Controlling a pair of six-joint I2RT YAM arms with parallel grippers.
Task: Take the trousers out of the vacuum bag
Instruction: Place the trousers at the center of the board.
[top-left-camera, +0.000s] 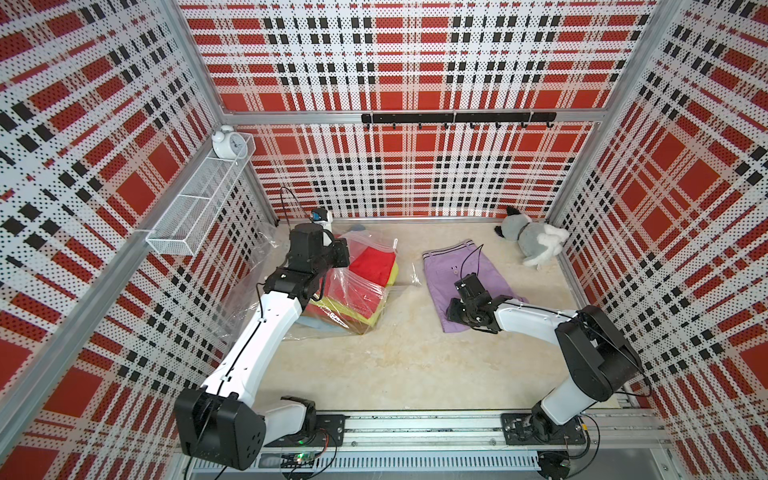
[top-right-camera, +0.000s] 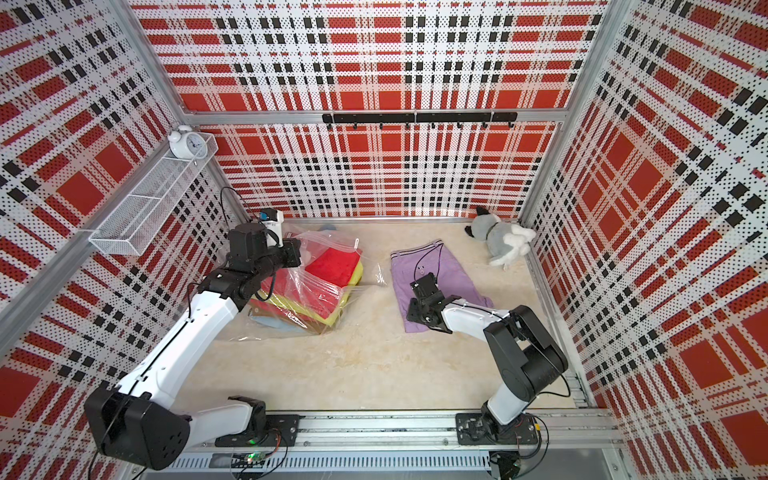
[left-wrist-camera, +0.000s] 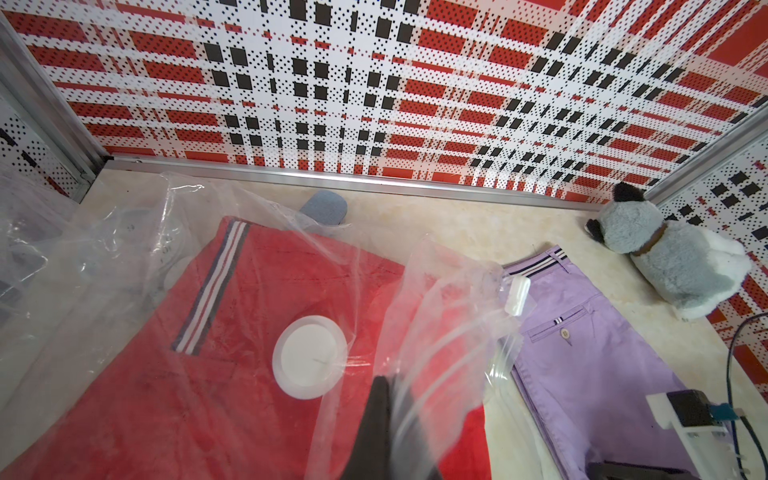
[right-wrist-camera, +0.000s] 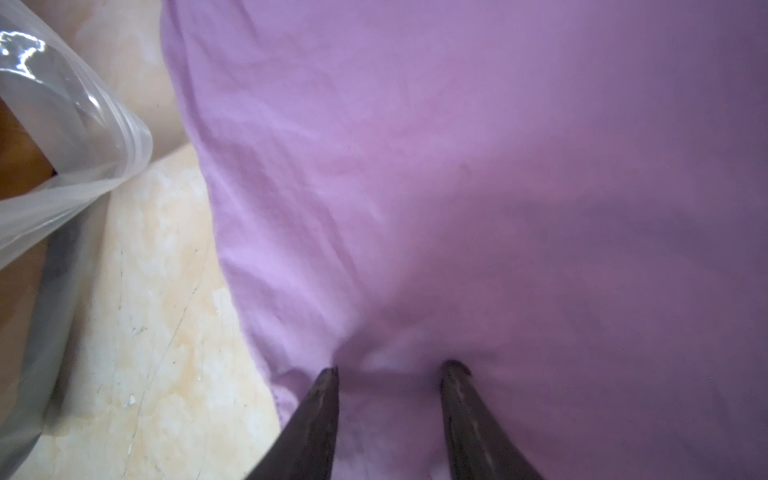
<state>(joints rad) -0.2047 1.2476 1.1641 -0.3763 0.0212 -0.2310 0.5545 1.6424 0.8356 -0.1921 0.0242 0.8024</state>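
Note:
The vacuum bag (top-left-camera: 365, 291) lies crinkled at the left of the table in both top views, its round white valve cap (left-wrist-camera: 309, 357) over the red trousers (top-left-camera: 372, 264) inside. Under the red pair sit yellow-green (top-left-camera: 332, 311), mustard brown (top-left-camera: 361, 330) and light blue (top-left-camera: 316, 324) trousers. My left gripper (left-wrist-camera: 388, 382) is shut on a fold of the bag's plastic, held up above the stack. The lilac trousers (top-left-camera: 449, 266) lie flat on the table outside the bag. My right gripper (right-wrist-camera: 392, 368) stands open on them, with both fingertips (right-wrist-camera: 328, 374) touching the lilac cloth.
A grey-white plush toy (top-left-camera: 530, 239) lies in the back right corner. A blue-grey cloth roll (left-wrist-camera: 324, 208) sits behind the bag by the back wall. On the left wall hang a wire basket (top-left-camera: 199, 199) and a white alarm clock (top-left-camera: 228, 143). A black hook rail (top-left-camera: 457, 118) runs along the back wall.

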